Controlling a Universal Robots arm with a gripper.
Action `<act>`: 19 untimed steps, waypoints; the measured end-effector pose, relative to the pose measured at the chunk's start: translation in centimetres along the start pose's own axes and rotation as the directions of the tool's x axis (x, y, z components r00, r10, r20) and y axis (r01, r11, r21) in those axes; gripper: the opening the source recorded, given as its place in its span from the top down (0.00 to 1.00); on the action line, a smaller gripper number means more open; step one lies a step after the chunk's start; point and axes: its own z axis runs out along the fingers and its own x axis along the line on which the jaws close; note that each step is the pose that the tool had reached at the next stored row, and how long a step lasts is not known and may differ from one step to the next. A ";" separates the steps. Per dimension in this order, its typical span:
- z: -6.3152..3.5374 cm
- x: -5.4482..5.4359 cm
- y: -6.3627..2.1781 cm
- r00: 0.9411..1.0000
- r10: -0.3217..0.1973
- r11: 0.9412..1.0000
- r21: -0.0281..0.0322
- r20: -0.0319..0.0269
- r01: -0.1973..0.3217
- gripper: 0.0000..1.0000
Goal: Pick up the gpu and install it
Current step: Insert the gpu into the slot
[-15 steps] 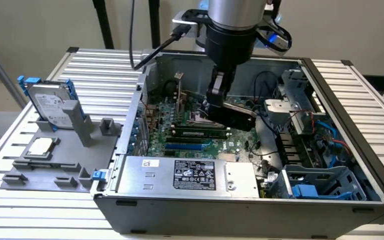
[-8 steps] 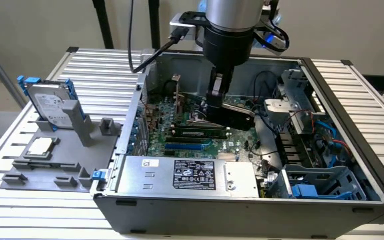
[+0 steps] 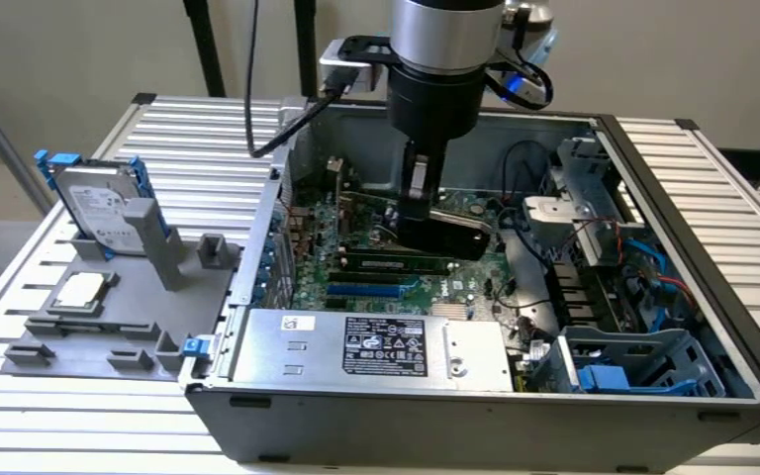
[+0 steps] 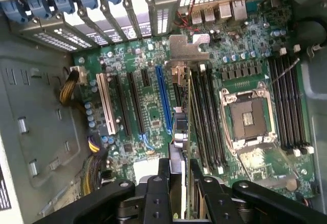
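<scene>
The ribbed metal table (image 3: 182,129) carries an open computer case (image 3: 486,421) lying on its side. My arm (image 3: 439,59) comes straight down into it, wrist vertical. My jaws are clamped narrow on the gpu (image 3: 457,239), which stands edge-on over the motherboard (image 4: 148,116), between the long blue slot (image 4: 164,98) and the memory slots (image 4: 209,116), its silver bracket (image 4: 186,47) toward the rear slot covers (image 4: 102,4). Room is tight: the power supply (image 3: 288,351) and cables (image 3: 552,233) crowd the sides. The supply's label (image 3: 387,346) is too small to read.
</scene>
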 end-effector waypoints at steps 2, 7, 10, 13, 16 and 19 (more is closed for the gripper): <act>0.28 0.2 0.67 1.000 -0.002 1.000 0.000 0.000 0.002 0.74; 0.72 0.3 0.98 1.000 -0.026 1.000 -0.002 0.000 0.026 0.74; 0.89 0.3 0.99 0.998 -0.061 0.998 -0.006 0.000 0.061 0.74; 1.04 0.3 0.99 0.995 -0.100 0.995 -0.009 0.000 0.100 0.74; 1.14 0.3 0.99 0.990 -0.142 0.990 -0.013 -0.001 0.142 0.74; 1.34 0.3 1.18 0.985 -0.172 0.985 -0.014 -0.003 0.172 0.74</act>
